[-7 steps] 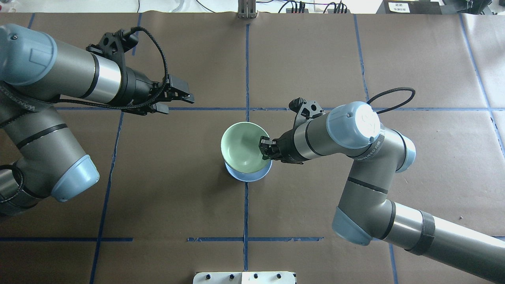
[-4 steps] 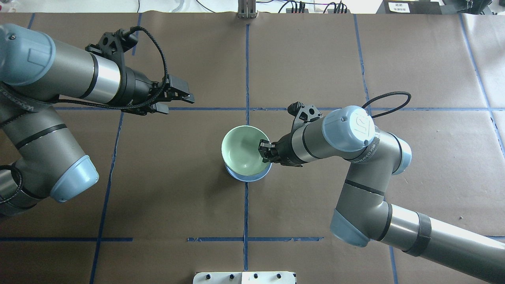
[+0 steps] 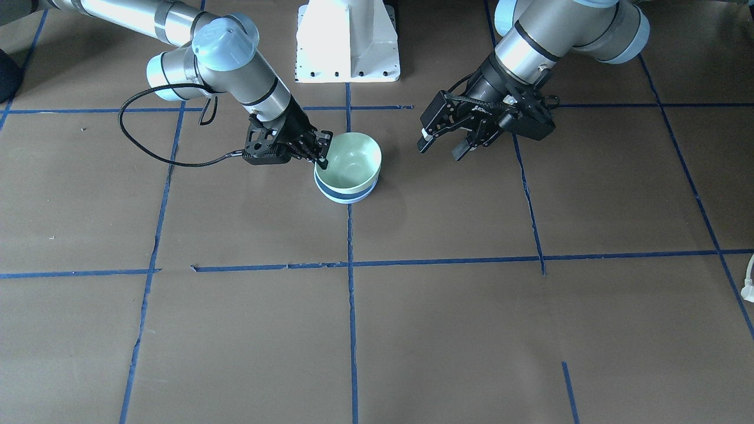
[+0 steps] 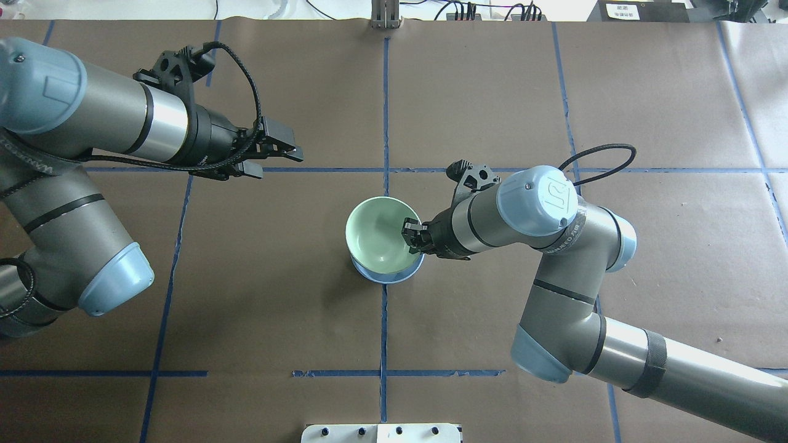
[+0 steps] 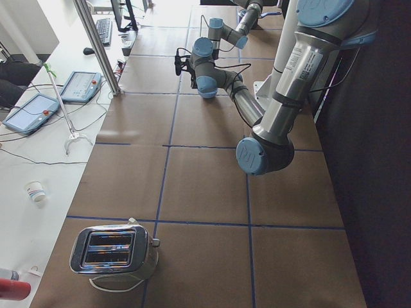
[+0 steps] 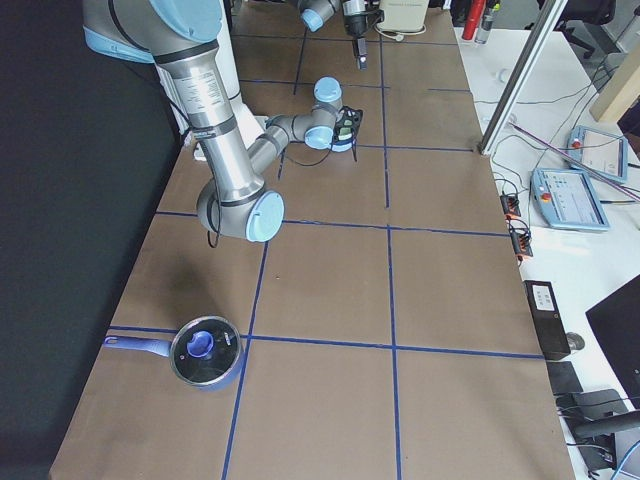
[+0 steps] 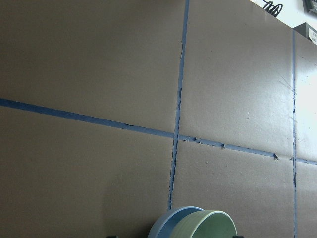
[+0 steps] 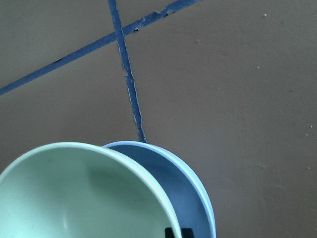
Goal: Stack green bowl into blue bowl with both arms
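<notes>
Two bowls now nearly nest. Front view: the green bowl [image 3: 351, 154] sits in the blue bowl [image 3: 346, 192] on the surface [image 3: 530, 324]. The right claw [image 3: 321, 151] pinches its rim, and the left claw [image 3: 440, 151] hangs spread and empty, well apart. Overhead: the green bowl has sunk lower within the last second. Right wrist view: its rim rides above the blue one, slightly askew, so letting go probably comes next.

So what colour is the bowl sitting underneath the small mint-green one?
That small round smooth bowl is plain pale periwinkle blue, clearest in the right wrist view.
</notes>
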Controlling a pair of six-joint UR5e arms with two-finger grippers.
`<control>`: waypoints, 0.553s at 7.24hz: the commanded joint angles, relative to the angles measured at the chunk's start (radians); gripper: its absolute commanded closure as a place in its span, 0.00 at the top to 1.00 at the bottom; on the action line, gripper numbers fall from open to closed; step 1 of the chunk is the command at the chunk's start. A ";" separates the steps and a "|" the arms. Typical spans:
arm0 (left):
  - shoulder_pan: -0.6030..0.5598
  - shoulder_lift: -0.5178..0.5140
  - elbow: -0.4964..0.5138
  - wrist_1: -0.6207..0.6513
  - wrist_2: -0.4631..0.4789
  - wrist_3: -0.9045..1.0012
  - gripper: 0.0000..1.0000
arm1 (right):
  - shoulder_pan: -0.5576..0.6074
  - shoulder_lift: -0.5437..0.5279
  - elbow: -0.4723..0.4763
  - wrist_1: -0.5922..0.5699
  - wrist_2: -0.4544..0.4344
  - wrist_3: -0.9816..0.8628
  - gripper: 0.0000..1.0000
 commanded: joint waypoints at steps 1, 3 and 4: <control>0.000 0.000 0.002 -0.002 0.000 0.000 0.82 | -0.010 0.000 -0.007 0.001 -0.043 -0.008 1.00; 0.000 0.000 0.002 0.000 0.002 0.000 0.83 | -0.007 0.000 0.009 0.006 -0.048 -0.011 1.00; -0.003 0.002 0.000 0.000 0.000 0.002 0.83 | 0.037 -0.015 0.069 -0.002 -0.017 -0.014 1.00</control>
